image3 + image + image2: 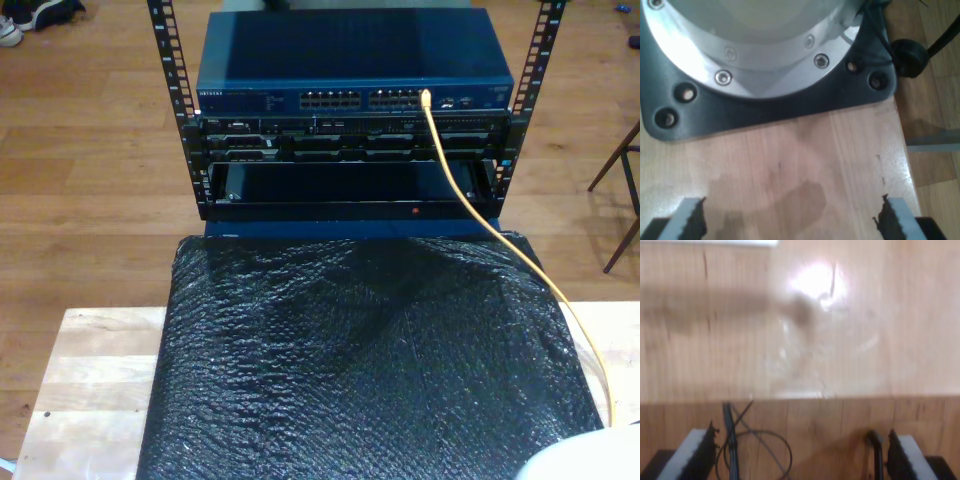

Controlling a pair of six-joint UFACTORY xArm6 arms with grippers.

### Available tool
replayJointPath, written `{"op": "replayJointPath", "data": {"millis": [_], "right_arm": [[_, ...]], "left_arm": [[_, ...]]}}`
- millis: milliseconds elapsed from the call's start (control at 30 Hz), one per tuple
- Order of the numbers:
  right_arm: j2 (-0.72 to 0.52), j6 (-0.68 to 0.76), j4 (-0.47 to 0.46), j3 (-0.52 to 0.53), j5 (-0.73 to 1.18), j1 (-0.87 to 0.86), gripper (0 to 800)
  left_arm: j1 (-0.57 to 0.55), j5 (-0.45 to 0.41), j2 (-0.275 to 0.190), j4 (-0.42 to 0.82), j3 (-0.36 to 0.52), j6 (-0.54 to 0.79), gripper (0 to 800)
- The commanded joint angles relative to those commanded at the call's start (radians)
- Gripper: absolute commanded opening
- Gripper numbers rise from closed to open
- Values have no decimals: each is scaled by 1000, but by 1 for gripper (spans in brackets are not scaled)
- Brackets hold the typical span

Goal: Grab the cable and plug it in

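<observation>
The yellow-orange cable has its upper end at a port on the front of the blue network switch. From there it runs down over the black mat toward the exterior view's lower right. My first gripper is open with nothing between its fingers. It hangs over bare wood, facing an arm's round metal base. Open and holding nothing too, my second gripper hangs over the wooden table's edge.
The switch sits in a black rack behind the table. A black bubble-wrap mat covers most of the wooden tabletop. A white arm part shows at the exterior view's lower right. Thin black wires lie on the floor below the table edge.
</observation>
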Motion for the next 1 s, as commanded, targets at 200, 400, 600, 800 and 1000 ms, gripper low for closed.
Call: {"op": "replayJointPath", "data": {"millis": [200,400,600,800,1000], "right_arm": [[64,-72,-26,26,-71,-3,800],[115,-97,-29,71,-121,-69,800],[135,-100,-21,101,-169,-101,800],[135,-97,-20,100,-173,-106,800],[118,-98,-21,114,-189,-107,800]], "left_arm": [[-2,0,0,0,0,0,800],[-2,0,0,0,0,0,800],[0,0,0,0,0,0,800],[-2,0,0,0,0,0,800],[-2,0,0,0,0,0,800]]}}
